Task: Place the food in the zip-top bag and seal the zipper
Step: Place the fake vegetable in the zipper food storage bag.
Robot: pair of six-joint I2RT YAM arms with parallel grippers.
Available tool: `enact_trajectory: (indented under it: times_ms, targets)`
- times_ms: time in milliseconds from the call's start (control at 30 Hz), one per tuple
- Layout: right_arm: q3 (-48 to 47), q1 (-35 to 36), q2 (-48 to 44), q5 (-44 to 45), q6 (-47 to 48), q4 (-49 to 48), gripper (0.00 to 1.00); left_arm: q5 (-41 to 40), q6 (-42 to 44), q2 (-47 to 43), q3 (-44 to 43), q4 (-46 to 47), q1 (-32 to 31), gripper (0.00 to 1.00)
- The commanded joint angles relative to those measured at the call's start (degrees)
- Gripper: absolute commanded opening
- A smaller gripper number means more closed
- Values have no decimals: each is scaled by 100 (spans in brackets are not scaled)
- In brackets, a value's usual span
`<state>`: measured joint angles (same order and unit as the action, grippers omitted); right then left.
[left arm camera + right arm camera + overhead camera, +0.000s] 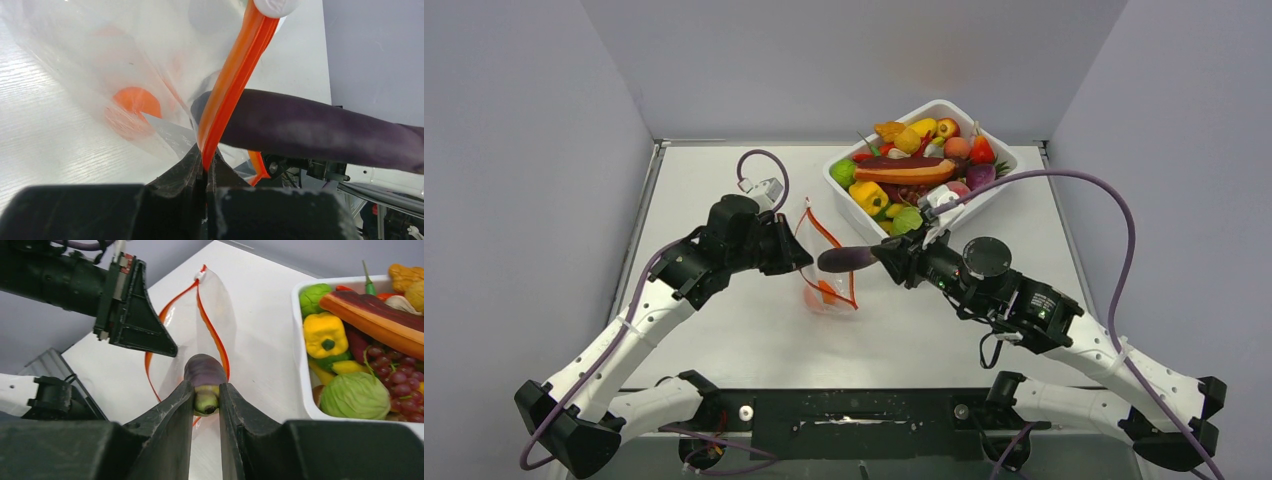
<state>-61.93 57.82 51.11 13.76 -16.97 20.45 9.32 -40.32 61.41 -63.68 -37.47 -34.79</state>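
A clear zip-top bag (829, 275) with an orange-red zipper (824, 232) stands open mid-table, with an orange food piece (826, 292) inside at the bottom. My left gripper (796, 256) is shut on the zipper strip (225, 95) at the bag's left mouth edge and holds it up. My right gripper (886, 256) is shut on the green stem end of a purple eggplant (846, 259), whose tip points into the bag mouth. The eggplant (205, 374) sits between my fingers (167, 415) in the right wrist view and crosses the left wrist view (310, 125).
A white tub (934, 205) at the back right holds several toy foods: long orange-red sausage shape (904, 172), yellow pepper (868, 196), green cabbage (355, 395), red grapes (395, 375). Grey walls close the left, right and back.
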Motion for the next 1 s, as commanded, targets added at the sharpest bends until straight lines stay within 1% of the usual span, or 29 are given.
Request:
enact_trajectory:
  times_ms: [0,133,367,600,767,900,967]
  targets:
    - [63,40,-49,-476,-159,-822,0,183,-39,-13,-275,280,21,0]
    - [59,57,262,-418,83,-1093,0,250,-144,-22,-267,335,16,0]
    - [356,71,602,-38,561,-2059,0,432,-258,-87,-255,416,24,0]
    - [678,77,985,-200,569,-2422,0,536,-389,-220,-259,532,24,0]
    - [1002,80,1123,-238,508,-2962,0,572,-420,-251,-222,591,27,0]
    - [881,92,1394,-142,731,-3209,0,580,-453,-277,-151,644,28,0]
    - [1016,150,1410,-65,1011,-3608,0,584,-558,-287,-121,647,27,0]
